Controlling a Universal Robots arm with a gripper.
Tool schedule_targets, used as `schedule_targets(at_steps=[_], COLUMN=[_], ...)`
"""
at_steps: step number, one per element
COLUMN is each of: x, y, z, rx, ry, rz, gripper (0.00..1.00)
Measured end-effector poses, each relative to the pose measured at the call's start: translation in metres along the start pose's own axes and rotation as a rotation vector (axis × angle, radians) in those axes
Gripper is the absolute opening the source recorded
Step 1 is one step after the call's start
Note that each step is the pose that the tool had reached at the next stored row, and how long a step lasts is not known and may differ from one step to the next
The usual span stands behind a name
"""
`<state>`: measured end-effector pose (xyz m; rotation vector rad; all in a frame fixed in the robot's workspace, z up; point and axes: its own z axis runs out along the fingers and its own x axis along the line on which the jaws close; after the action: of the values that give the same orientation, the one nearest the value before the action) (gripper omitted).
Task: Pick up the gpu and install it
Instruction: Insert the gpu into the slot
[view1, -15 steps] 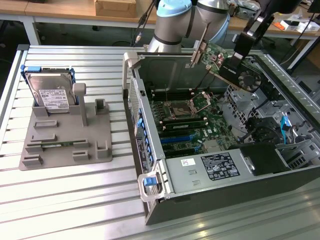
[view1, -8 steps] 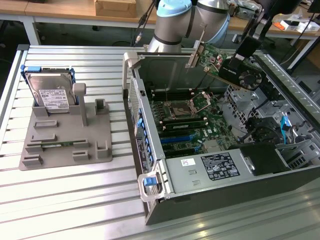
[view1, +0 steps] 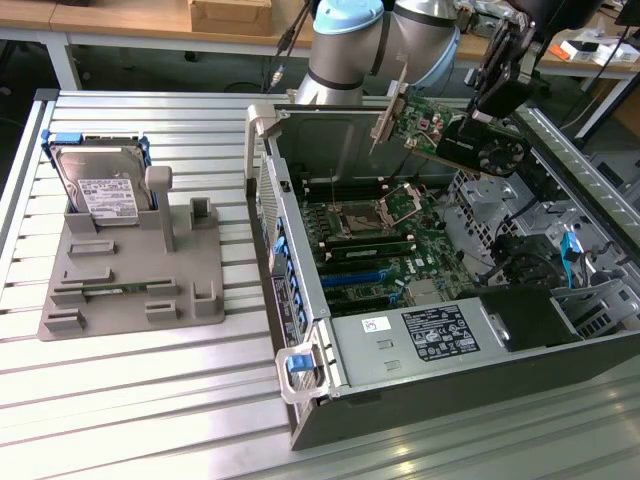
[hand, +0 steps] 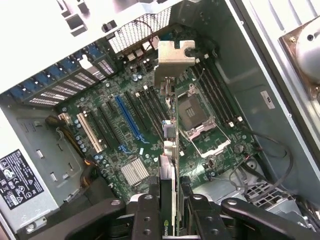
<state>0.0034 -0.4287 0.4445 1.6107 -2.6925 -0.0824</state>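
Exterior view: the claw (view1: 482, 118) grips the gpu (view1: 445, 135) above the open case (view1: 330, 145) holding a motherboard (view1: 372, 240).

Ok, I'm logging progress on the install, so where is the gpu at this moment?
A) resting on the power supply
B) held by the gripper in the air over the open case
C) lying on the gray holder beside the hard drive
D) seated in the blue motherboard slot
B: the gpu is clamped in the gripper and hangs in the air above the open case, well clear of the board inside.
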Motion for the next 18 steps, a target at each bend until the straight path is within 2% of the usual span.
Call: schedule_targets(at_steps=[2,8,18], x=[0.0000,0.0000,0.0000], y=[0.0000,-0.0001,-0.0002], z=[0.0001,0.0005,0.0016], rx=[-0.0004,-0.0028,-0.0071], ry=[0.0007,0.0053,0.0134], rz=[-0.017,-0.114,-0.290], gripper=[0.26,0.26,0.26])
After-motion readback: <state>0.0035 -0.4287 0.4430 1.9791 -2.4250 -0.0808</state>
